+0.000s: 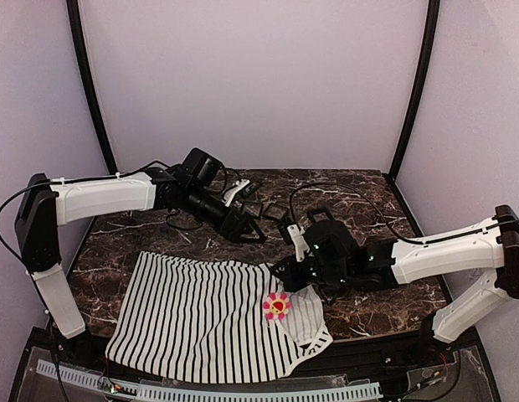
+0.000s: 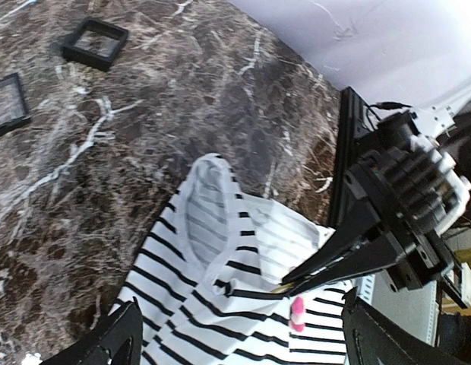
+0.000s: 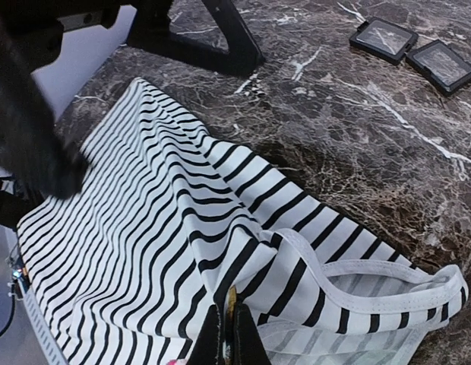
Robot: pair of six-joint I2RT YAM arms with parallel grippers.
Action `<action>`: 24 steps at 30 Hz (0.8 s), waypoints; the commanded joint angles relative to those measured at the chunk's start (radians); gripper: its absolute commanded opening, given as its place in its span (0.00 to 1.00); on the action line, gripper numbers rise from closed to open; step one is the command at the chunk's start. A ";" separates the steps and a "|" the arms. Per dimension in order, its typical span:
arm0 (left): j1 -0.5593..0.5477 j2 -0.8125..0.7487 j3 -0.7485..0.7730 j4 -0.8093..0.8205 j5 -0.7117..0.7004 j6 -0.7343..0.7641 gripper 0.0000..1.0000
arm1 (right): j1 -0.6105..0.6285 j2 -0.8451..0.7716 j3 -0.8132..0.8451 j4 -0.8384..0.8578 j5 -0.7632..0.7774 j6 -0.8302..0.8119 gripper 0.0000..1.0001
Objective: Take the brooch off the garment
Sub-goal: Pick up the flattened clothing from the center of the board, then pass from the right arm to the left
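Anchoring step: the right pincer (image 1: 285, 274) was clenched on the garment (image 1: 184, 318) just beside the brooch (image 1: 277, 306). The left pincer (image 1: 247, 228), released, probably needed to pluck it.

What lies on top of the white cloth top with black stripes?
A small pink-and-white flower brooch sits near its neckline, with the shut right gripper beside it. The brooch's pin and the table beneath the cloth are covered.

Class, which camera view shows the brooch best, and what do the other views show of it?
Top external: the whole brooch is visible, pink and white petals, lying on the garment. Left wrist catches only a pink sliver of it; right wrist shows practically nothing.
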 commanded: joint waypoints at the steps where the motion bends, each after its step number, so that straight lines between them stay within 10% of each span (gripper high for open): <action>1: -0.041 -0.008 -0.009 0.011 0.146 0.037 0.93 | -0.031 -0.072 -0.076 0.226 -0.133 0.005 0.00; 16: -0.106 0.066 0.000 -0.031 0.160 0.076 0.92 | -0.092 -0.203 -0.200 0.344 -0.213 0.055 0.00; 24: -0.123 0.087 0.014 -0.062 0.131 0.103 0.43 | -0.107 -0.224 -0.226 0.364 -0.219 0.077 0.00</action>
